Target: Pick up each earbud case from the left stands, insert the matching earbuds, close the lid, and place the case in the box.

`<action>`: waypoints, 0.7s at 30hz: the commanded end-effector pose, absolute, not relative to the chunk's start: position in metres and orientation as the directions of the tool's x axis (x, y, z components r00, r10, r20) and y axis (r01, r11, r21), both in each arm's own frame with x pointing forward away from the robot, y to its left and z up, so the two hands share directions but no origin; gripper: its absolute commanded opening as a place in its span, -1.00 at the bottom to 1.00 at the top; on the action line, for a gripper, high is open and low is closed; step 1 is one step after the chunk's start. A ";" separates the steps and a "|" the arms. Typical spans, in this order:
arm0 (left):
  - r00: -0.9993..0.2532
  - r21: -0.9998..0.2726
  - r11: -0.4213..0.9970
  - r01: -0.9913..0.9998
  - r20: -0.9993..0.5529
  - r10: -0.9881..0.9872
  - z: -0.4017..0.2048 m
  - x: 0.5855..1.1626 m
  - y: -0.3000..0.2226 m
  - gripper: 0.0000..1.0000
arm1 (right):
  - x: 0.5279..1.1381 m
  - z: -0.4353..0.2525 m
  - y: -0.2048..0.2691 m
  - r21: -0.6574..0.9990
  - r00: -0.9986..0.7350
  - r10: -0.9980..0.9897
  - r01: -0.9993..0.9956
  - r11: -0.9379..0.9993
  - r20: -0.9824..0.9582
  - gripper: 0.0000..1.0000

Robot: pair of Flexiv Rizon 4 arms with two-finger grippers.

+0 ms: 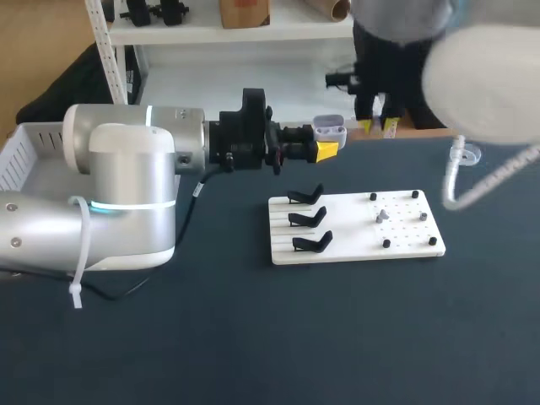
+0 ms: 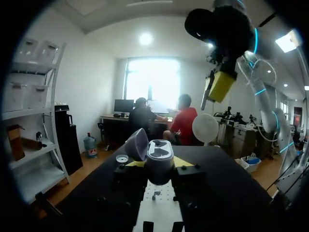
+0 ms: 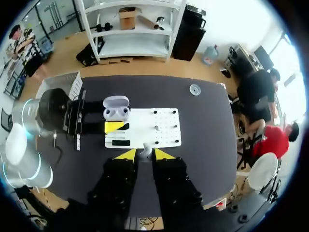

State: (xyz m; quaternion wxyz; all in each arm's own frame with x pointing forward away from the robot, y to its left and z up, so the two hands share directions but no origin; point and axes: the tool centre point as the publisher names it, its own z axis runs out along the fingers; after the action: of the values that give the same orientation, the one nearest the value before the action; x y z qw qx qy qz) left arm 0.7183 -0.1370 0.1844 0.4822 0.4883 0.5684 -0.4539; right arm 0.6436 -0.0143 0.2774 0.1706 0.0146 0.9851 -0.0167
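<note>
**Case held open, earbud pinched**

Three stands (image 1: 308, 218) line the board's (image 1: 354, 243) left side. Beyond its far-left corner, the left gripper (image 2: 158, 166) clamps the lid-up case (image 2: 159, 153). High above, the right gripper (image 3: 145, 155) pinches an earbud (image 3: 145, 149).

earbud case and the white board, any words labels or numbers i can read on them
None can be read. The open earbud case in the left gripper shows no print in any view. The white board bears only holes, pegs and black stands, with no label or number.
</note>
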 end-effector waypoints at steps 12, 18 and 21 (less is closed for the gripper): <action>-0.056 -0.043 0.118 0.992 -0.992 0.114 0.184 0.717 -0.137 -1.00 | 0.669 0.290 0.014 -0.020 -0.916 0.356 0.366 0.930 -0.187 -1.00; -0.056 -0.043 0.118 0.992 -0.992 0.114 0.184 0.717 -0.137 -1.00 | 0.678 0.289 0.029 -0.048 -0.926 0.315 0.331 0.942 -0.209 -1.00; -0.056 -0.043 0.118 0.992 -0.992 0.114 0.184 0.717 -0.137 -1.00 | 0.678 0.288 0.030 -0.049 -0.926 0.297 0.317 0.947 -0.232 -1.00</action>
State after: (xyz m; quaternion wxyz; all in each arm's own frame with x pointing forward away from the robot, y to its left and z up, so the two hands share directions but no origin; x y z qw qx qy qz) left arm 0.7183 -0.1370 0.1844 0.4822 0.4883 0.5684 -0.4539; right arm 0.6773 0.0252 0.2892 0.1132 0.1531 0.9814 -0.0245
